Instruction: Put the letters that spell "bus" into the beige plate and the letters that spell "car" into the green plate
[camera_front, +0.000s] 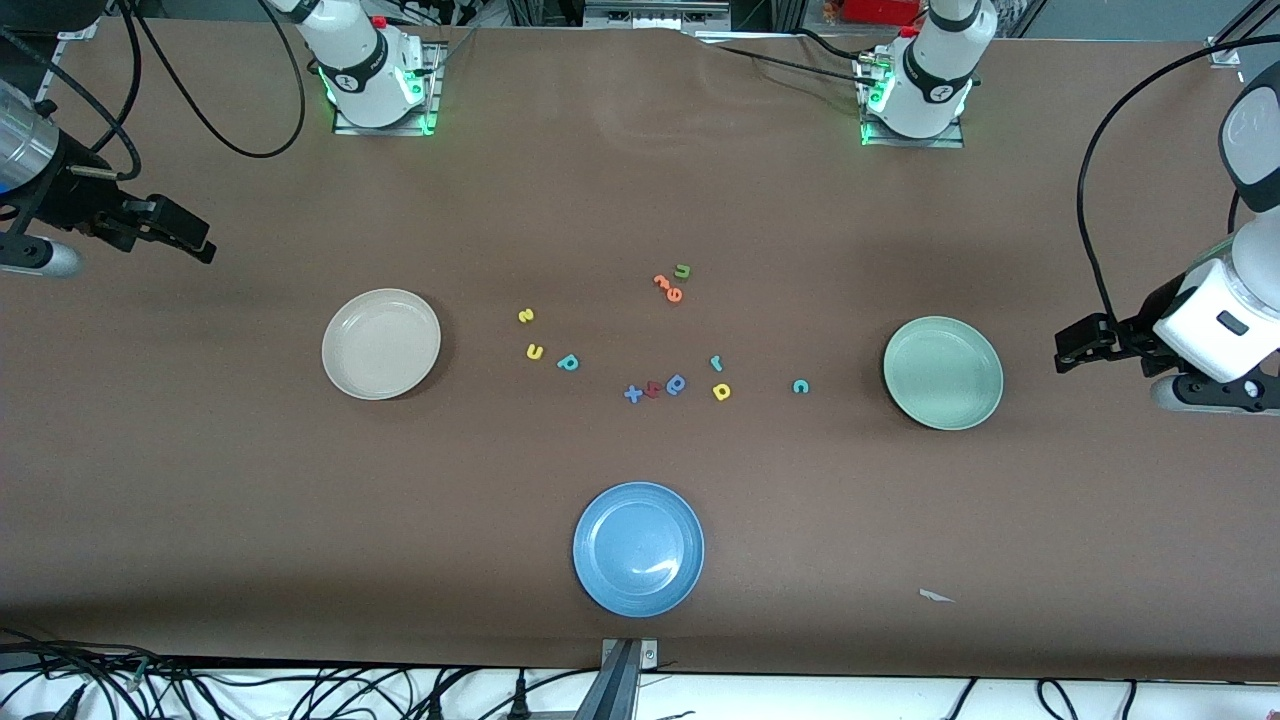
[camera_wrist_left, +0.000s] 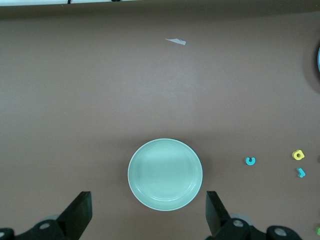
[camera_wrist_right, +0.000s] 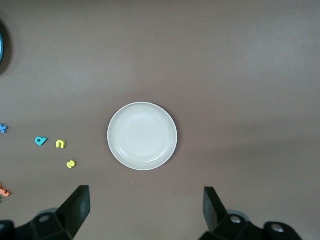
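The beige plate (camera_front: 381, 343) (camera_wrist_right: 142, 136) lies empty toward the right arm's end. Beside it on the table are the yellow s (camera_front: 526, 316) (camera_wrist_right: 71, 163), yellow u (camera_front: 535, 351) (camera_wrist_right: 60, 144) and teal b (camera_front: 568, 362) (camera_wrist_right: 41, 141). The green plate (camera_front: 943, 372) (camera_wrist_left: 165, 174) lies empty toward the left arm's end, with the teal c (camera_front: 800, 386) (camera_wrist_left: 250, 160), yellow a (camera_front: 721, 391) (camera_wrist_left: 298, 155) and teal r (camera_front: 716, 362) (camera_wrist_left: 300, 173) near it. My right gripper (camera_front: 185, 235) (camera_wrist_right: 145, 215) and left gripper (camera_front: 1078, 347) (camera_wrist_left: 148, 217) hang open and empty over the table ends.
A blue plate (camera_front: 638, 548) sits nearest the front camera. Mid-table lie orange letters (camera_front: 668, 288), a green u (camera_front: 683, 271), a blue x (camera_front: 633, 393), a red letter (camera_front: 653, 389) and a blue rounded letter (camera_front: 676, 384). A paper scrap (camera_front: 936, 596) lies near the front edge.
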